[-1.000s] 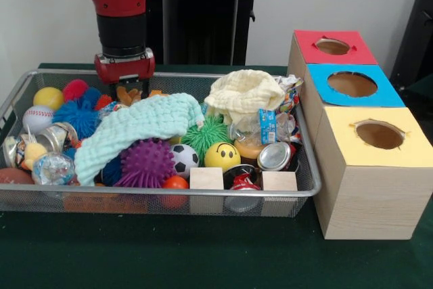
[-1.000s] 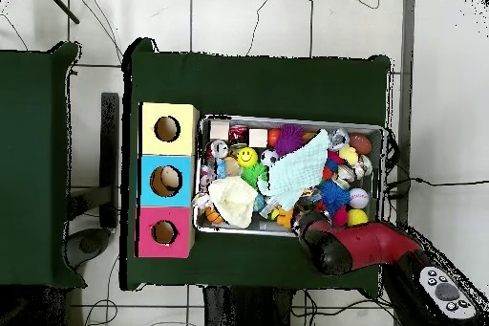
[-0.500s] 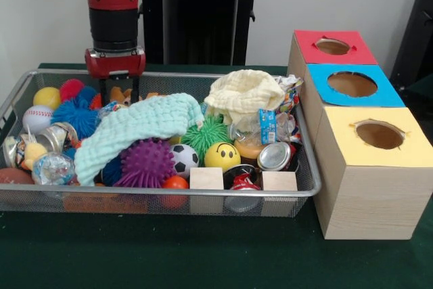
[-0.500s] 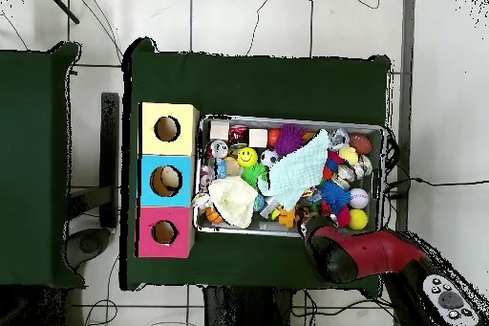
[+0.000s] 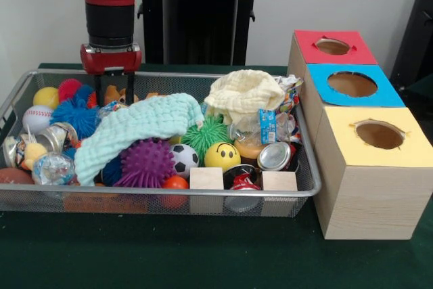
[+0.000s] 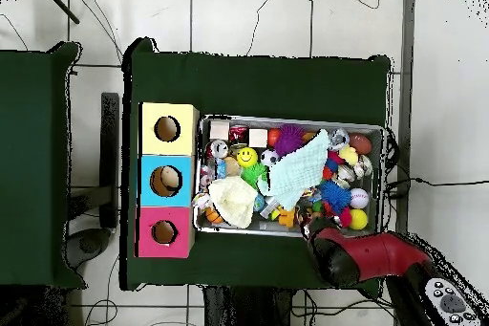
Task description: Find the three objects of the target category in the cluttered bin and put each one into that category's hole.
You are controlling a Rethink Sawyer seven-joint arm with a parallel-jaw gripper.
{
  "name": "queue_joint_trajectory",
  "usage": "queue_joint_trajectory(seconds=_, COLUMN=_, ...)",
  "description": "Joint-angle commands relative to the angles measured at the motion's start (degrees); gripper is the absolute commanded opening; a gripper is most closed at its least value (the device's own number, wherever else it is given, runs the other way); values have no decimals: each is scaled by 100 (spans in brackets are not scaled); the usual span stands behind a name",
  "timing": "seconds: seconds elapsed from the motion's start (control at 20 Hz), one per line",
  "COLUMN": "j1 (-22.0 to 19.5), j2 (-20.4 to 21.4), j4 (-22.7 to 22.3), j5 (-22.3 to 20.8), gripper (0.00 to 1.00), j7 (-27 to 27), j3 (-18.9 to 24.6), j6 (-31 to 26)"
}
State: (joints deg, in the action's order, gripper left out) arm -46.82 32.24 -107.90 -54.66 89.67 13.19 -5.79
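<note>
My gripper (image 5: 114,93) hangs open over the far left part of the wire bin (image 5: 169,193), just above the clutter. A brown-orange toy (image 5: 113,93) shows between its fingers, not gripped. Just left of it lie a blue spiky ball (image 5: 76,114) and a red fuzzy ball (image 5: 70,88). A mint cloth (image 5: 135,126) covers the middle and a cream cloth (image 5: 245,94) lies on the right pile. The box beside the bin has a red hole (image 5: 332,46), a blue hole (image 5: 352,84) and a yellow hole (image 5: 379,135). In the overhead view the arm (image 6: 368,253) hides the gripper.
Also in the bin are a purple spiky ball (image 5: 147,162), a green spiky ball (image 5: 206,133), a smiley ball (image 5: 222,156), a soccer ball (image 5: 183,159), a baseball (image 5: 37,118), crushed cans (image 5: 275,156) and two wooden blocks (image 5: 206,179). The bin's walls rise around the clutter.
The gripper has shifted left along the bin's far side and risen slightly. It stays open and the toy and the red fuzzy ball beside it have moved slightly left.
</note>
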Motion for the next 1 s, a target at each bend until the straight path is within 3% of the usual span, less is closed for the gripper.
queue_joint_trajectory(seconds=0.05, j1=172, j2=-180, j4=-69, j5=-26, gripper=100, j7=655, j3=-399, j6=-124)
queue_joint_trajectory(seconds=0.4, j1=368, j2=-524, j4=-164, j5=16, gripper=100, j7=798, j3=-596, j6=91)
queue_joint_trajectory(seconds=0.95, j1=563, j2=-497, j4=-285, j5=274, gripper=100, j7=716, j3=-637, j6=50)
queue_joint_trajectory(seconds=1.0, j1=594, j2=-500, j4=-266, j5=294, gripper=0, j7=682, j3=-637, j6=55)
